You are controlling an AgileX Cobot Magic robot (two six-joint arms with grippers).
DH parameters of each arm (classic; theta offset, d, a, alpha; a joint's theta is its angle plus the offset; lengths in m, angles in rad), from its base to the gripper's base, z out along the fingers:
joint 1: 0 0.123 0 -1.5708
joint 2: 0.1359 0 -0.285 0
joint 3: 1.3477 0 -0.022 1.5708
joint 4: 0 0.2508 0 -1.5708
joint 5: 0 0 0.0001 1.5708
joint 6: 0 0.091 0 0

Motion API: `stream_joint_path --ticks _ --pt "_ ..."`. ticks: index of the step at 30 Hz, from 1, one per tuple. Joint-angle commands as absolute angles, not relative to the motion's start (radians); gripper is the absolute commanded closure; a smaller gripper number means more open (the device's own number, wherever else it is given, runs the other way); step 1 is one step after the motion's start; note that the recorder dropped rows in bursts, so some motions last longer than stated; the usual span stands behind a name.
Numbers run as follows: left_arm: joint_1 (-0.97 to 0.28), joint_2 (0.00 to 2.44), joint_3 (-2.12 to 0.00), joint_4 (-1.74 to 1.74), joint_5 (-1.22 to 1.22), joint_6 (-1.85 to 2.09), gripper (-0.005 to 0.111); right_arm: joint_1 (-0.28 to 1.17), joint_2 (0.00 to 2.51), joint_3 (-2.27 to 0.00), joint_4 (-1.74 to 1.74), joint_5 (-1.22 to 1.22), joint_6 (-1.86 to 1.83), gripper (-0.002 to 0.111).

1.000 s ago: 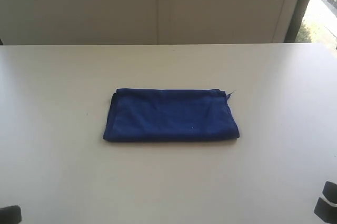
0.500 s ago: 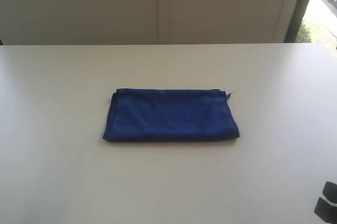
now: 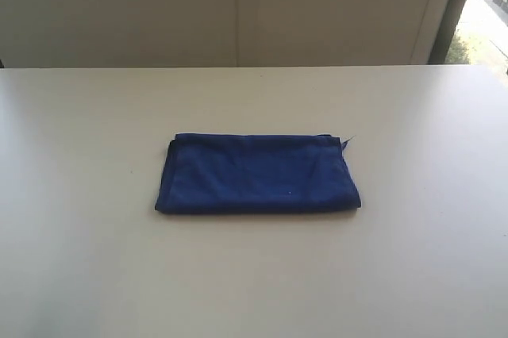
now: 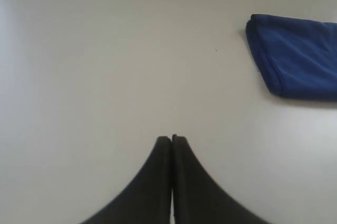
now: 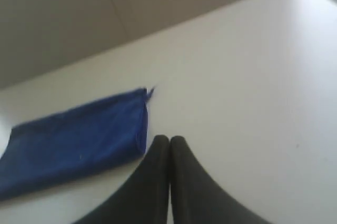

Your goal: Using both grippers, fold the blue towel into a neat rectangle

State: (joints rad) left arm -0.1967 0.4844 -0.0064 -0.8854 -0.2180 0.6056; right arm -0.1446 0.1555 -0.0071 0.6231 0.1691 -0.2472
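Note:
The blue towel (image 3: 258, 173) lies folded into a flat rectangle at the middle of the white table (image 3: 413, 259), with a loose thread sticking out at its far right corner. Neither gripper shows in the exterior view. In the left wrist view my left gripper (image 4: 171, 139) is shut with nothing in it, over bare table and well apart from the blue towel (image 4: 297, 63). My right gripper (image 5: 169, 139) is also shut and empty, its black fingertips high above the table and well away from the blue towel (image 5: 73, 140).
A beige wall (image 3: 238, 5) rises behind the table's far edge. A dark window frame (image 3: 454, 5) with bright daylight stands at the far right.
The black arm parts at the lower left and lower right corners of the exterior view have drawn back out of the picture. The towel has not moved.

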Motion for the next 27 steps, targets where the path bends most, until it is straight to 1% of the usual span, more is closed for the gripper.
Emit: stream_joint_path --ticks 1,14,19,23,27 --pt "-0.194 0.479 -0.001 -0.893 -0.217 0.609 0.107 -0.227 0.000 0.000 0.612 0.170 -0.255 0.108" --pt "-0.193 0.476 -0.001 -0.889 -0.217 0.609 0.107 -0.228 0.000 0.000 0.618 0.174 -0.252 0.108" --pt "-0.193 0.476 -0.001 -0.889 -0.217 0.609 0.107 -0.229 0.000 0.000 0.577 0.185 -0.338 0.108" --pt "-0.193 0.476 -0.001 -0.889 -0.217 0.609 0.107 -0.229 0.000 0.000 0.358 0.228 -0.247 0.108" --pt "-0.193 0.476 -0.001 -0.889 -0.217 0.609 0.107 -0.225 0.000 0.000 0.043 0.304 0.107 0.108"
